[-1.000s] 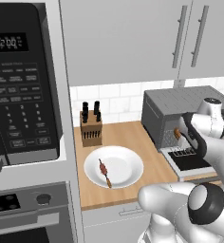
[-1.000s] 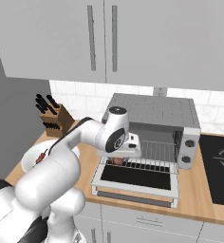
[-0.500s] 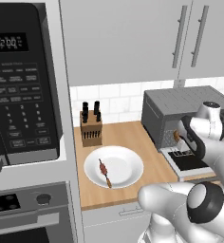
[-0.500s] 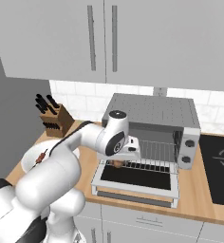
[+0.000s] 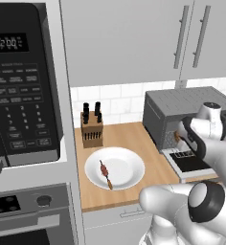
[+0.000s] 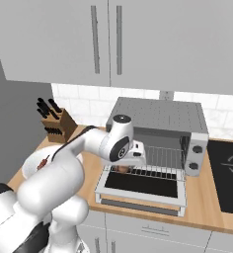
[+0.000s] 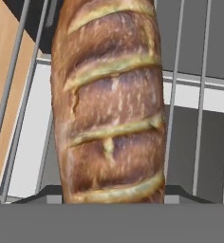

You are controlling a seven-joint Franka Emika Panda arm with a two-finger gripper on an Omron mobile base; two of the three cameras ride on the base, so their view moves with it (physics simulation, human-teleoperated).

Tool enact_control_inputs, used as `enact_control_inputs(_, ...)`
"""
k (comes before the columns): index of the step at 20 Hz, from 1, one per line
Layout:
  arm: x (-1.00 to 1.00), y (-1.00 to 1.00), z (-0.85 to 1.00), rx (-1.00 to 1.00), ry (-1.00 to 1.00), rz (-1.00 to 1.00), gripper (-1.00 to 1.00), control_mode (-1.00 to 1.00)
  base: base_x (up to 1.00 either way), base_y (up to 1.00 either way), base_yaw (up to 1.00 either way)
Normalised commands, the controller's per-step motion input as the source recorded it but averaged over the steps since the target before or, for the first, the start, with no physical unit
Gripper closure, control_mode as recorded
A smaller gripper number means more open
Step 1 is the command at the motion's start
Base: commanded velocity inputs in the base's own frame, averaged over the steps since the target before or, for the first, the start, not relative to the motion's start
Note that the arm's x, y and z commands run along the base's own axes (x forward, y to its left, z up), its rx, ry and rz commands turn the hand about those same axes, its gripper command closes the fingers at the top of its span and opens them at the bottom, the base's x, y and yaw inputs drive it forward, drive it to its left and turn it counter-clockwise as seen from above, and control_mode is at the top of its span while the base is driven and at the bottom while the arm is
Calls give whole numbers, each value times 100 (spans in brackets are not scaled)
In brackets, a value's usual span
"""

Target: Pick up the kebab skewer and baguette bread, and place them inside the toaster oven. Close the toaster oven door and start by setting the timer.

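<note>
Toaster oven: door is dropped flat, so the rack can be reached.
Baguette: gripped in the jaws (hidden behind it), held over the rack.
Skewer: left on the plate on the worktop.

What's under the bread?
Under the bread you can see the oven's wire rack, with the open door lower down. The rack bars right beneath the bread are covered.

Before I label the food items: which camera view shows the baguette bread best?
The hand view: the baguette bread spans it, crust scoring sharp, over the wire rack. In the right base view just a brown sliver shows under the hand; in the left base view, a small tan spot.
</note>
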Motion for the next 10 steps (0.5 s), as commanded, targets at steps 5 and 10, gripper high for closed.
enact_control_inputs(5,35,0,0,0,-1,0,100,-100,0,0,0)
enact_control_inputs(10,4,0,-15,0,0,0,100,-100,0,0,0)
